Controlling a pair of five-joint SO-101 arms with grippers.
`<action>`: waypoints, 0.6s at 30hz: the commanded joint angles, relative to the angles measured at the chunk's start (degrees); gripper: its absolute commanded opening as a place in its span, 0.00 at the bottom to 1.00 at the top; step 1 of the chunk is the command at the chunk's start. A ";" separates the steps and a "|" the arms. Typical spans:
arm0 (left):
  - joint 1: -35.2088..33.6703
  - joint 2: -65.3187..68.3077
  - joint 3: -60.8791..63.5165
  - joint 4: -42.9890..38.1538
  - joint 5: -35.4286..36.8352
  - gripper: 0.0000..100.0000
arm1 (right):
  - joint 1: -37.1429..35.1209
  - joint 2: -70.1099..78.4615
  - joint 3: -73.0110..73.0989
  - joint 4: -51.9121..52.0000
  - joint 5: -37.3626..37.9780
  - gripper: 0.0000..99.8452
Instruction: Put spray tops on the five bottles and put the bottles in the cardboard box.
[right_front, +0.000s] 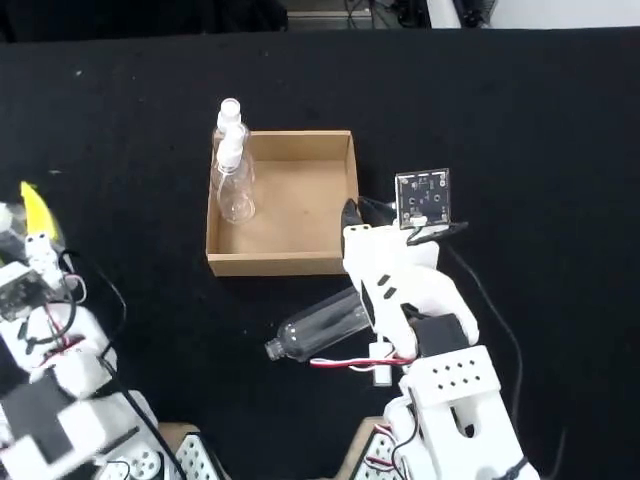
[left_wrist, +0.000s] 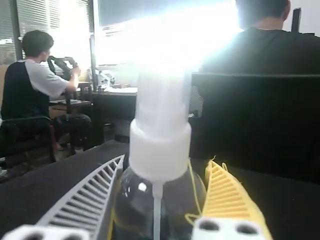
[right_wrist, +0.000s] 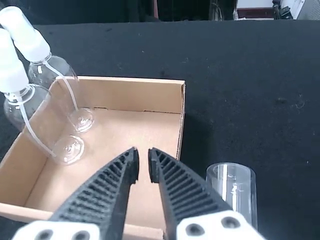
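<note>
My left gripper (left_wrist: 165, 162) is shut on a clear bottle (left_wrist: 150, 200) with a white spray top (left_wrist: 160, 135), held upright between the white and yellow fingers. That arm sits at the table's left edge (right_front: 30, 220). My right gripper (right_wrist: 142, 155) has its black fingers shut with nothing between them. It hovers over the near right corner of the cardboard box (right_wrist: 182, 115), (right_front: 275, 263). Two capped bottles (right_front: 232, 170), (right_wrist: 30, 75) lean inside the box against its left wall. An uncapped bottle (right_front: 320, 325), (right_wrist: 232, 187) lies on the table beneath the right arm.
Black cloth covers the table (right_front: 520, 130), with open room to the right and behind the box. Red and white cables (right_front: 350, 362) run beside the lying bottle. A camera board (right_front: 423, 197) juts from the right wrist.
</note>
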 joint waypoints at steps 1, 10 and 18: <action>4.88 -18.55 -0.04 18.81 0.35 0.03 | 0.97 -1.10 -0.75 -1.67 0.53 0.03; 19.30 -55.82 8.48 47.74 0.70 0.03 | 0.70 -1.10 -0.66 -1.67 0.53 0.03; 30.02 -82.46 9.71 75.16 0.88 0.03 | 0.70 -1.10 -0.66 -1.67 0.53 0.03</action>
